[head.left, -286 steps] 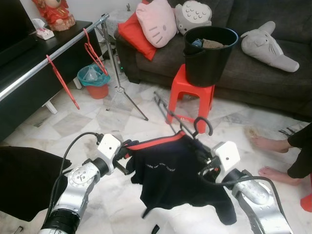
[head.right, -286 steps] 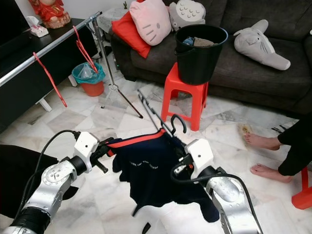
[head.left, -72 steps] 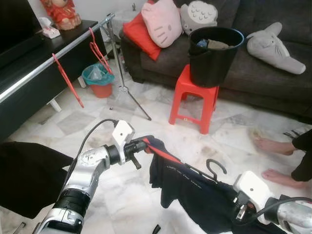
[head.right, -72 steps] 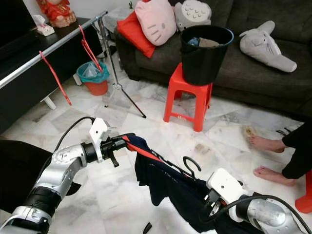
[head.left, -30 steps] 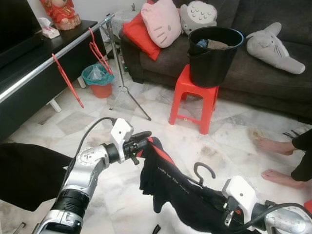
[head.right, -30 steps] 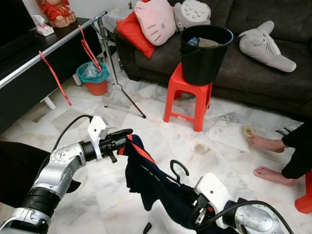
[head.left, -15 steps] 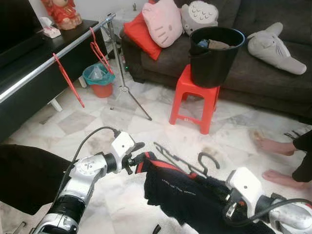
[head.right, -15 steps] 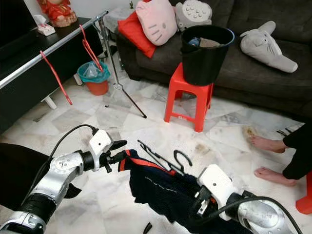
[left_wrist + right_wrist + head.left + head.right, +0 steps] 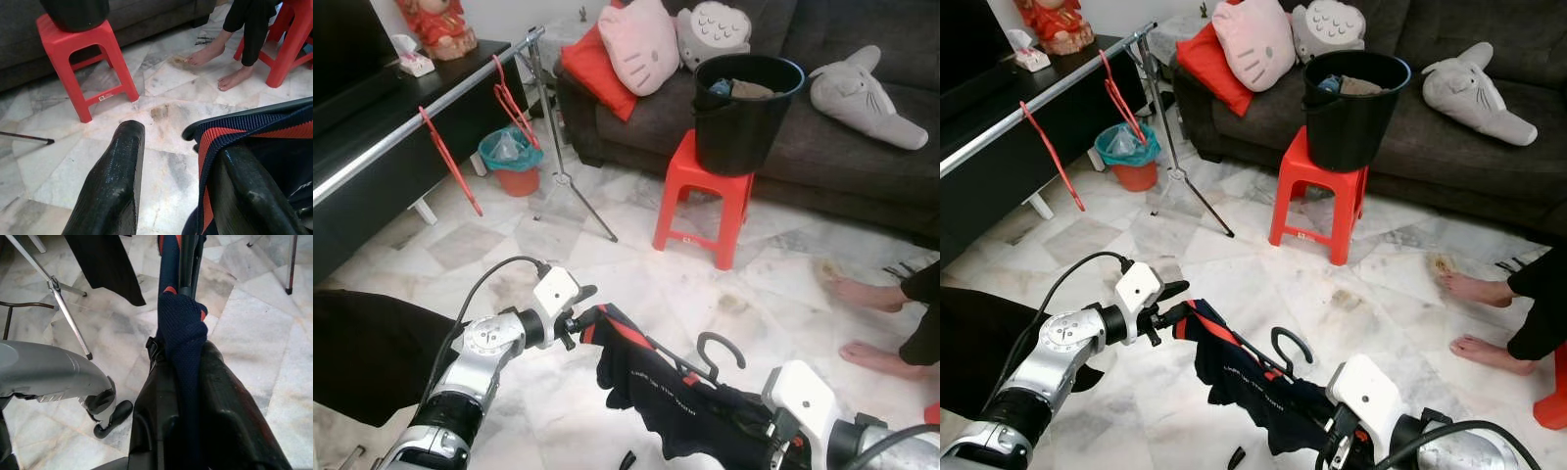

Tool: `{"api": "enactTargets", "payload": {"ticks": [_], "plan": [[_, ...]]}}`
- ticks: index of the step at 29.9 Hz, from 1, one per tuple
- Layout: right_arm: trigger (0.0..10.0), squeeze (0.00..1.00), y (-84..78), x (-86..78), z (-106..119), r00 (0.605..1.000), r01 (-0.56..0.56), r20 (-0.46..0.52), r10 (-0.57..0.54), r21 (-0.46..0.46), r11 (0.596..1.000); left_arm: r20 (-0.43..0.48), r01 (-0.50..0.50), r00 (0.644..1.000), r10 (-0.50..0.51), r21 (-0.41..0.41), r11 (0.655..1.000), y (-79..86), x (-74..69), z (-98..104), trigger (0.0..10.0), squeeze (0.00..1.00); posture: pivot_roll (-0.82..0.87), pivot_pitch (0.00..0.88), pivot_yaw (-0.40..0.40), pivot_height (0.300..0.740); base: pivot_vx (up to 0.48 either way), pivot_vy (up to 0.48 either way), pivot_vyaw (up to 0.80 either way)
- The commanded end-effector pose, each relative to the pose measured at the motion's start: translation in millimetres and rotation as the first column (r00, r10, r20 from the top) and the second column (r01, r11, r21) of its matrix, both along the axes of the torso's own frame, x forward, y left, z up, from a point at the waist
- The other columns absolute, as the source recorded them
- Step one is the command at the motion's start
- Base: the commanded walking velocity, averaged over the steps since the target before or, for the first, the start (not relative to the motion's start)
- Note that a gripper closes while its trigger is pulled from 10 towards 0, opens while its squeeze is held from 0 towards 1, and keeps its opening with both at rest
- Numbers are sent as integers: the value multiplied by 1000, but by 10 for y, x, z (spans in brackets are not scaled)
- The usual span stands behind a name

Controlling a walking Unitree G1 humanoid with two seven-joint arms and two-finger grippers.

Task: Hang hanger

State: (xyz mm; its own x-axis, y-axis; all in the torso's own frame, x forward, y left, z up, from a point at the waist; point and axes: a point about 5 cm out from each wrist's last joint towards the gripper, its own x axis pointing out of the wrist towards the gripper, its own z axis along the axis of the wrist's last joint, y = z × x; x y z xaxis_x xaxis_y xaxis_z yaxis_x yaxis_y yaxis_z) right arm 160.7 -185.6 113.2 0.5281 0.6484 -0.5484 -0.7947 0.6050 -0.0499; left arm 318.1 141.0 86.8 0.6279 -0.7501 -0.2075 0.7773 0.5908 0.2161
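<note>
Navy knit cloth shirt (image 9: 675, 397); glossy red plastic stool (image 9: 703, 191); polished marble floor (image 9: 607, 264); textured black fingers (image 9: 115, 191)

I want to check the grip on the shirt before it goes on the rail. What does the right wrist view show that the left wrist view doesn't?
Right wrist view: the right gripper shut on the navy shirt and black hanger.

Left wrist view: the left gripper open, the shirt's red-striped edge against one finger, plus the red stool and a person's feet.

Both: shirt, marble floor.
</note>
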Motion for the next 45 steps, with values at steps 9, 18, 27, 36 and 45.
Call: {"api": "enactTargets", "payload": {"ticks": [9,18,27,36,45], "plan": [[10000,35,-106,59,-6,999,35,12,-35,-60,998,21,21,1000,-21,-4,1000,49,35,75,10000,0,-82,78,81,740,0,0,0],[10000,35,-104,66,-15,999,35,10,-34,-62,997,22,21,1000,-21,-7,1000,56,37,85,10000,0,-80,79,80,740,0,0,0],[10000,39,-53,52,-13,1000,11,-2,-11,-48,999,26,16,1000,-15,-44,999,45,50,117,0,0,-83,79,83,740,0,0,0],[10000,39,-50,65,-15,1000,12,0,-12,-49,999,23,20,1000,-19,-51,998,48,47,118,0,0,-81,79,82,740,0,0,0],[10000,39,-7,39,46,1000,-5,11,6,-35,999,12,-9,1000,9,-26,1000,74,56,55,0,0,-88,79,84,740,0,0,0]]}}
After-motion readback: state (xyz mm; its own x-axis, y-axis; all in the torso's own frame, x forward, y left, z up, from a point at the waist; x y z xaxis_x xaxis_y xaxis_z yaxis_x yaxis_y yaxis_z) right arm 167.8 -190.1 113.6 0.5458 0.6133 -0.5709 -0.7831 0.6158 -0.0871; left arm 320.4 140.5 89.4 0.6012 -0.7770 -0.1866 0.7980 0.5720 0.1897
